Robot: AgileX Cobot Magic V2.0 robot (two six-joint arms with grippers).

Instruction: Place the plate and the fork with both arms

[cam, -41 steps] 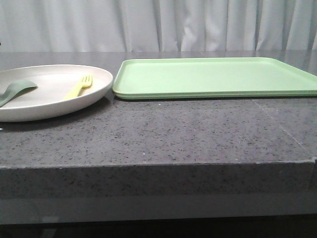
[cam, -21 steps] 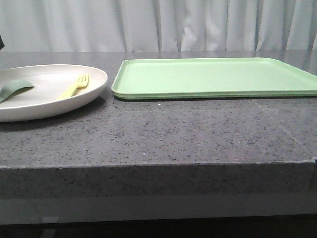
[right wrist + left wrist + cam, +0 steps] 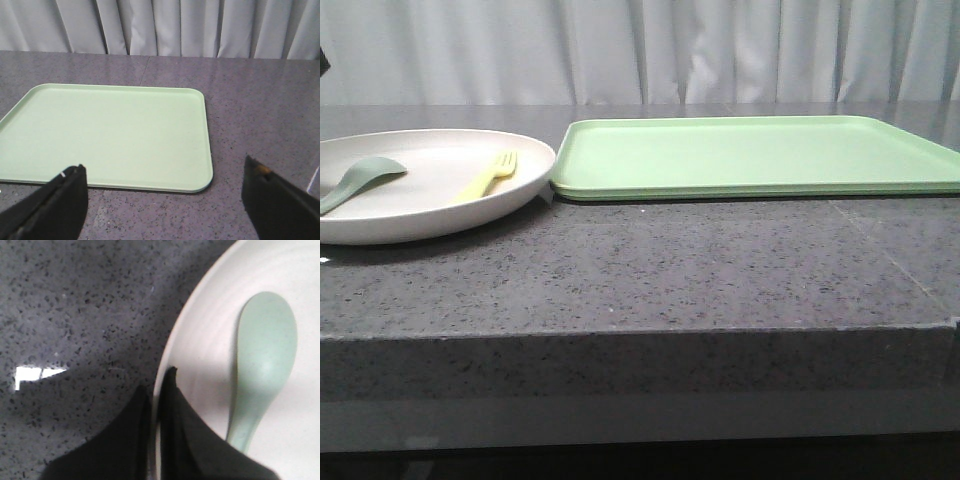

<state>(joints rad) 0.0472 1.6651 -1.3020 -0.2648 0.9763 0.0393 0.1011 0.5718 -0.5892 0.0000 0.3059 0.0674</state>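
The cream-white plate (image 3: 420, 228) sits at the left of the dark stone table, its right rim right at the left edge of the light-green tray (image 3: 750, 155). The pale-yellow fork (image 3: 490, 176) lies in the plate, on its right side. My left gripper (image 3: 157, 390) is shut on the plate's rim (image 3: 180, 340), one finger outside and one inside. Only a small bit of it shows in the front view, at the left edge. My right gripper (image 3: 162, 177) is open and empty, above the table just before the tray's near edge (image 3: 110, 130).
A green-teal spoon (image 3: 360, 180) lies in the plate's left part, close to my left fingers (image 3: 265, 355). The table's front edge (image 3: 640, 332) runs across the front view. White curtains hang behind.
The plate, with fork and spoon in it, first slid a little left, then moved right, so its rim now reaches the tray's left edge. The tray has not moved.
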